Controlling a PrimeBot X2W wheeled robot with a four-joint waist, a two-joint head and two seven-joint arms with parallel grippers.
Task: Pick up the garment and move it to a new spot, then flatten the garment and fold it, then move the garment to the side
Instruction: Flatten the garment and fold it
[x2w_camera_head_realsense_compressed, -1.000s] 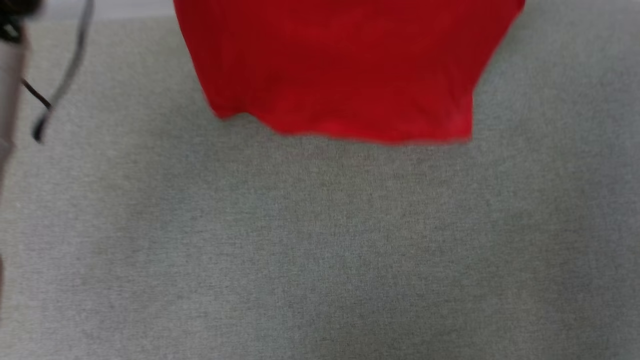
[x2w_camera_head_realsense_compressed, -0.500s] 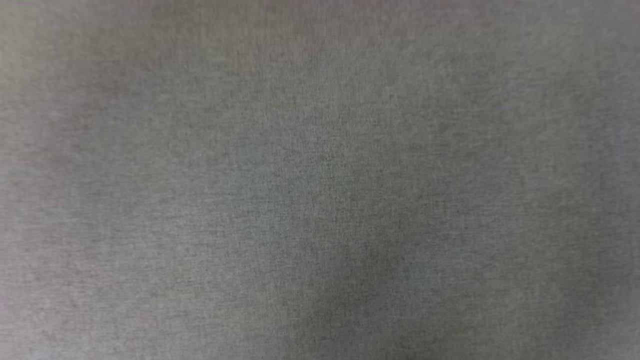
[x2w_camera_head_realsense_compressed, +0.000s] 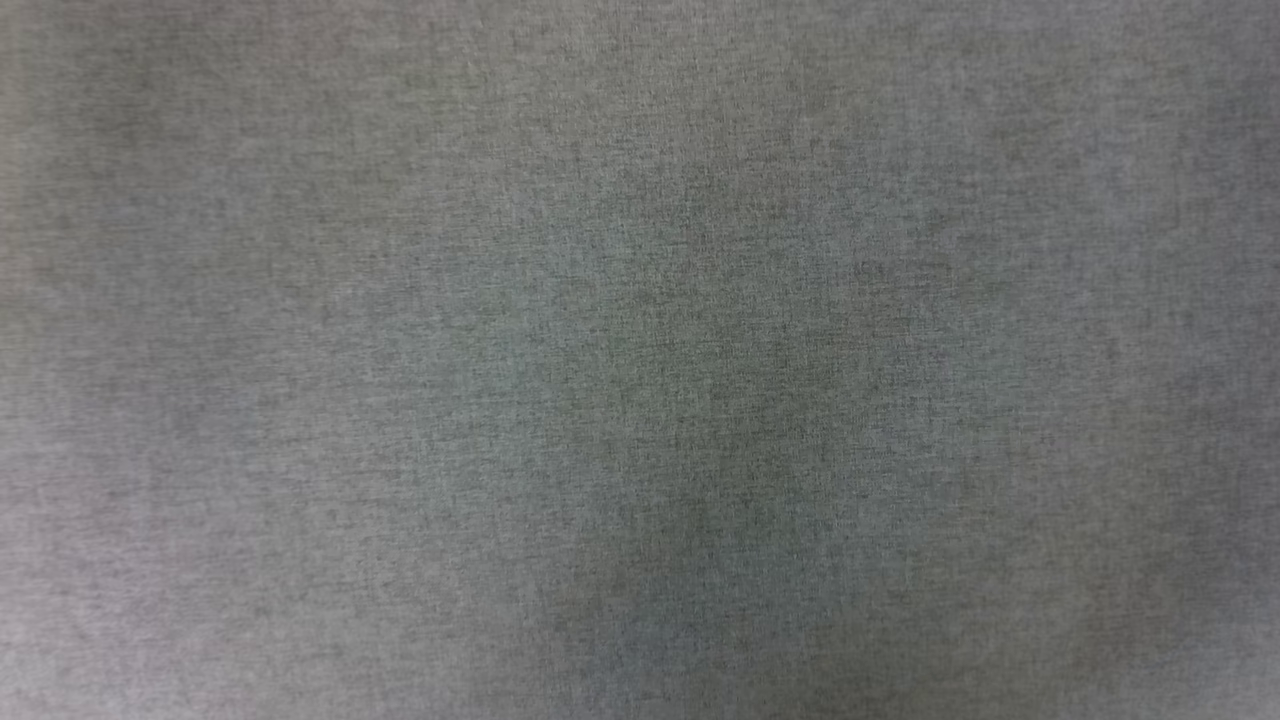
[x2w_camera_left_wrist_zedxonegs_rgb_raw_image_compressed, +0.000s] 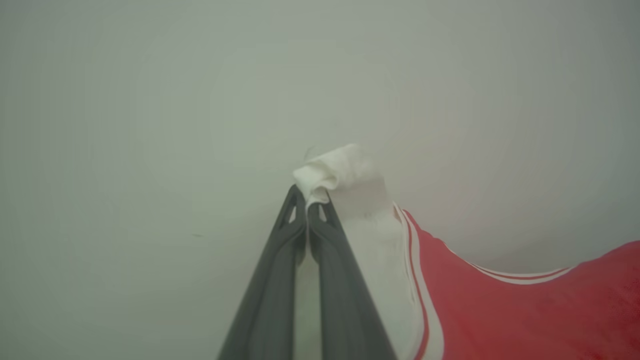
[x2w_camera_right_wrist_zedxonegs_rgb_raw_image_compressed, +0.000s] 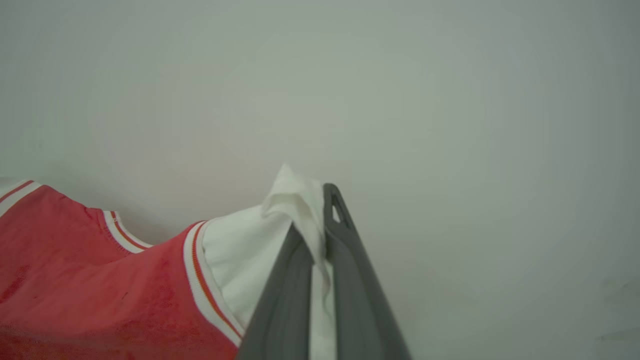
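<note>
The left gripper is seen clamped tight on a bunched fold of white sleeve, the cloth nipped at the very tip with a small tuft pushed out past it. The right gripper is likewise closed on the other white sleeve, a fold of which is drawn down between its two dark fingers. Between the two holds the garment is held aloft by its sleeves against a plain pale backdrop, its red body sagging from the striped trim and its neckline dipping in the middle. The step in hand is judged to be the carry to a spot for laying out flat. Little cloth is caught in either pinch, so a sleeve could be lost if the arms were drawn too far apart or swung sharply. Were one side lowered ahead of the other, the thin fabric would likely be laid down skewed or creased, with a sleeve tucked under the body. In the head view a grey woven surface is shown, on which nothing is seen to stand in the way; how near the hanging hem is to it cannot be told.
</note>
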